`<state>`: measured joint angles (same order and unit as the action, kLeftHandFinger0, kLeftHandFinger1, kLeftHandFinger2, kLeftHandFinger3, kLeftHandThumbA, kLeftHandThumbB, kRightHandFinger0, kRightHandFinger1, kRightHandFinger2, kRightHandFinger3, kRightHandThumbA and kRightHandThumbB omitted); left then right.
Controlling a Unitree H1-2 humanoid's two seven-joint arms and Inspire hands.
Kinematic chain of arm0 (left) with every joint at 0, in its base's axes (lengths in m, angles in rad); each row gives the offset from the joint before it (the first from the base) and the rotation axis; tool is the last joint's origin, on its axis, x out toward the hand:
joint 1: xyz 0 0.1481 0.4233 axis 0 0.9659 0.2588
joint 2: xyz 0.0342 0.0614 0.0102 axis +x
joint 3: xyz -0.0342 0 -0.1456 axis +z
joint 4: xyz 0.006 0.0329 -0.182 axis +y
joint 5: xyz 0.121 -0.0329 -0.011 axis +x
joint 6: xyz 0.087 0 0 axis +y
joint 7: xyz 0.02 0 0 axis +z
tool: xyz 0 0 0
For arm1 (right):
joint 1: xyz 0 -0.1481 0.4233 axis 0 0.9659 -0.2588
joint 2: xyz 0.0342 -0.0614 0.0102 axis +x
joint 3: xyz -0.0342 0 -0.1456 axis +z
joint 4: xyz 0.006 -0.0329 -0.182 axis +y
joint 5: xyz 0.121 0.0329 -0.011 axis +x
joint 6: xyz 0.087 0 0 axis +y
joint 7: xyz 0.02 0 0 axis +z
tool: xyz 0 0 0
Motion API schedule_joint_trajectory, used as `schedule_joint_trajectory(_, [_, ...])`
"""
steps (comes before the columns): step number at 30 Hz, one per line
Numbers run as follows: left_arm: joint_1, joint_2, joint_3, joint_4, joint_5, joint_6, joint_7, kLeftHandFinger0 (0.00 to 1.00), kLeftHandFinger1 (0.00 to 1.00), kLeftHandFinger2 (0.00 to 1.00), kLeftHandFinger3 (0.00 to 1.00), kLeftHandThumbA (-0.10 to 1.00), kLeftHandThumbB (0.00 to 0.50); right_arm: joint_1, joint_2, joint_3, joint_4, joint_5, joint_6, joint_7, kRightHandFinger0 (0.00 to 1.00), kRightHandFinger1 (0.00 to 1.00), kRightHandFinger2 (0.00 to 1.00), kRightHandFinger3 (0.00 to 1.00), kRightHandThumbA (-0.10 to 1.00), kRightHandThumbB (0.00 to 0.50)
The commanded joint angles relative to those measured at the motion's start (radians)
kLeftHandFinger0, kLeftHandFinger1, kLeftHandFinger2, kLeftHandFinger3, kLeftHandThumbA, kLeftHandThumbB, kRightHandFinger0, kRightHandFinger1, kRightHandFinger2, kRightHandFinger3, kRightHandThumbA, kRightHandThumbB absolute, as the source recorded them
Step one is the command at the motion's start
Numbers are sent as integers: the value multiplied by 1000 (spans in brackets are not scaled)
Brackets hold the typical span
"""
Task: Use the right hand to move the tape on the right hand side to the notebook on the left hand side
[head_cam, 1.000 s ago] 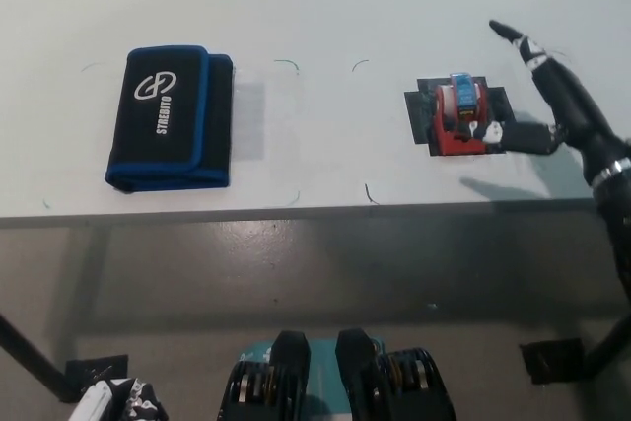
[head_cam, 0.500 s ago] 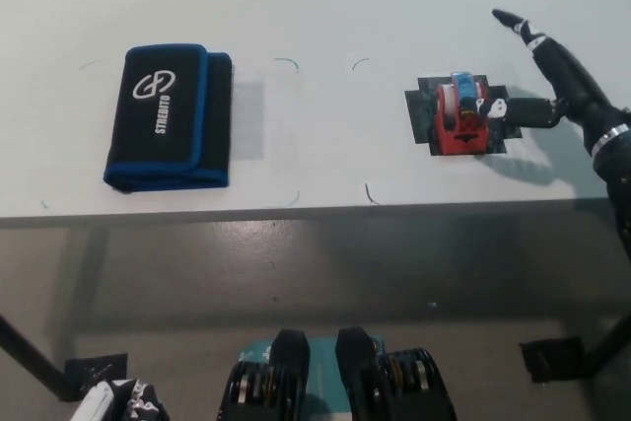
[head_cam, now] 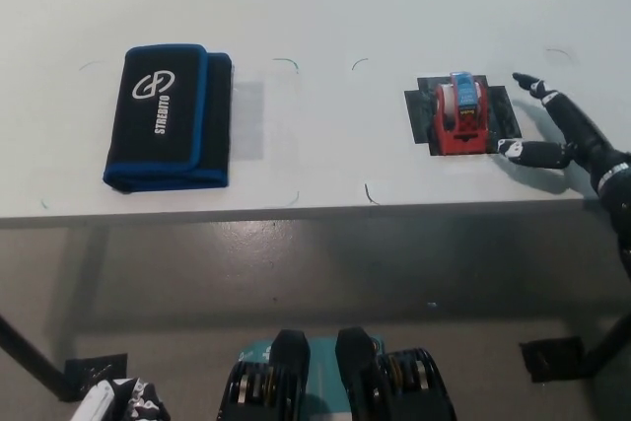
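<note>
Since the earlier frames, the right hand [head_cam: 562,140] has come down to the right of the tape [head_cam: 459,117]. Its fingers [head_cam: 525,152] are spread and grip nothing; one fingertip lies just beside the dispenser's right corner. The tape, a red dispenser with a blue top, stands on a dark mat [head_cam: 422,113] on the right of the white table [head_cam: 325,7]. The notebook [head_cam: 169,116], black with blue trim, lies well apart on the left. The left hand [head_cam: 99,402] rests at the lower left; its state cannot be told.

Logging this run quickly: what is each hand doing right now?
Left hand: only a sliver shows at the bottom edge; cannot tell.
Right hand: open, empty, beside the tape dispenser.
</note>
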<state>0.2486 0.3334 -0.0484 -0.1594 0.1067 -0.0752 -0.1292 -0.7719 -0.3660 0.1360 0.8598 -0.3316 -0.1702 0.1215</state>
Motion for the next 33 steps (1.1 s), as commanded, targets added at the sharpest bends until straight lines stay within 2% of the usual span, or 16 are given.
schedule_joint_trajectory(1, [-2,6,6,-17,6,-33,-6,260,198,238,398,263,32,-16,3,-16,9,31,-76,-43,1000,1000,1000,1000,761,276])
schedule_joint_trajectory(2, [-2,6,6,-16,6,-32,-6,262,198,239,398,246,28,-15,6,-22,25,46,-88,-34,1000,1000,1000,1000,741,272])
schedule_joint_trajectory(6, [1,6,10,-24,-3,-28,-8,267,202,241,400,218,25,-1,19,-24,33,54,-88,-25,1000,1000,1000,1000,796,314])
schedule_joint_trajectory(10, [8,14,14,-29,4,-30,-7,266,203,240,405,250,27,0,37,-13,69,46,-123,-46,1000,1000,1000,1000,775,263])
schedule_joint_trajectory(12, [8,15,14,-28,4,-30,-8,266,204,240,405,239,23,-8,52,-14,80,51,-101,-48,1000,1000,1000,1000,803,298])
schedule_joint_trajectory(13, [8,14,14,-29,2,-26,-9,265,204,240,405,236,24,-13,56,-10,83,47,-93,-50,1000,1000,1000,1000,817,296])
schedule_joint_trajectory(15, [8,14,14,-30,3,-20,-9,267,206,242,405,227,28,-21,69,-5,77,42,-79,-55,1000,1000,1000,1000,820,275])
schedule_joint_trajectory(19, [5,3,13,-32,1,-17,-4,265,202,239,399,227,31,-80,112,5,163,40,-122,-84,1000,1000,1000,1000,751,240])
schedule_joint_trajectory(20, [4,3,14,-34,-1,-19,-4,263,200,237,399,231,34,-100,127,0,200,56,-148,-76,1000,1000,1000,1000,762,275])
schedule_joint_trajectory(21, [5,4,15,-38,-1,-15,-5,262,199,236,400,234,34,-110,135,-3,225,63,-160,-74,1000,1000,1000,1000,768,285])
schedule_joint_trajectory(22, [7,6,17,-42,-2,-14,-5,263,199,236,400,234,33,-120,147,-3,240,66,-164,-73,1000,1000,1000,1000,807,332])
schedule_joint_trajectory(26, [4,11,20,-42,-1,-26,-5,257,196,236,402,235,30,-130,177,5,233,62,-159,-87,1000,1000,1000,1000,799,326])
schedule_joint_trajectory(27, [2,12,21,-50,-3,-16,-8,264,198,239,400,219,22,-141,199,2,250,70,-165,-86,1000,1000,1000,1000,794,347])
schedule_joint_trajectory(30, [5,12,22,-58,-2,-13,-9,270,200,240,400,209,18,-150,216,8,257,69,-170,-87,1000,1000,1000,1000,791,340])
schedule_joint_trajectory(33, [0,13,21,-56,-4,-14,-12,275,204,243,403,197,13,-166,240,13,271,67,-193,-103,1000,1000,1000,1000,802,354])
